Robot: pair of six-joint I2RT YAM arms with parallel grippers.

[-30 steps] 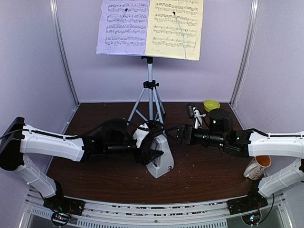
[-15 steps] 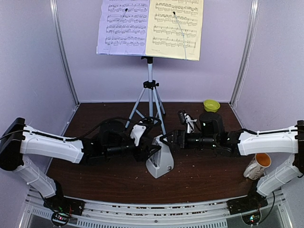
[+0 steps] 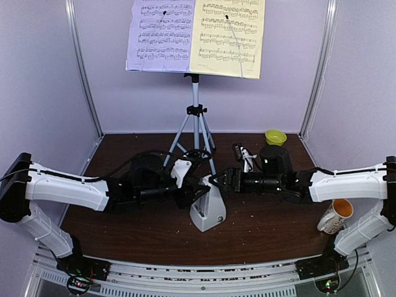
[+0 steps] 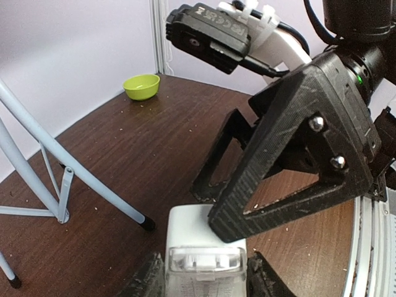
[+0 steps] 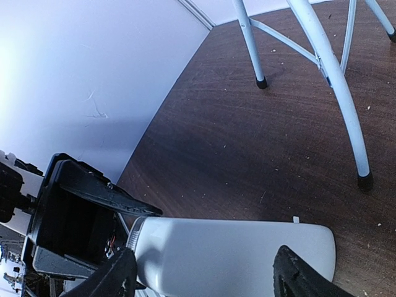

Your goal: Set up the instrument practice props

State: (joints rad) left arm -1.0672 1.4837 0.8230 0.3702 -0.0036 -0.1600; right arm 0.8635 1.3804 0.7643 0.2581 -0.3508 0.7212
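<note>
The light grey pyramid metronome (image 3: 209, 210) stands on the brown table in front of the silver tripod (image 3: 195, 124). The lilac page (image 3: 161, 34) and the pale yellow page (image 3: 229, 37) rest on the stand's desk, which they hide. My left gripper (image 3: 197, 193) is shut on the metronome's sides; in the left wrist view (image 4: 205, 278) the metronome (image 4: 204, 232) fills the gap between the jaws. My right gripper (image 3: 218, 183) is open, and its jaws straddle the metronome's top (image 5: 235, 253) from the right. One of its fingers (image 4: 284, 179) lies over the metronome's top.
A mug with an orange inside (image 3: 336, 216) stands at the near right by the right arm. A small green bowl (image 3: 275, 137) sits at the back right. The tripod's legs (image 5: 334, 86) spread on the table just behind the metronome. Lilac walls close in the sides and back.
My right gripper has moved slightly left at the metronome's top. My left gripper has stayed on the metronome and shifted slightly.
</note>
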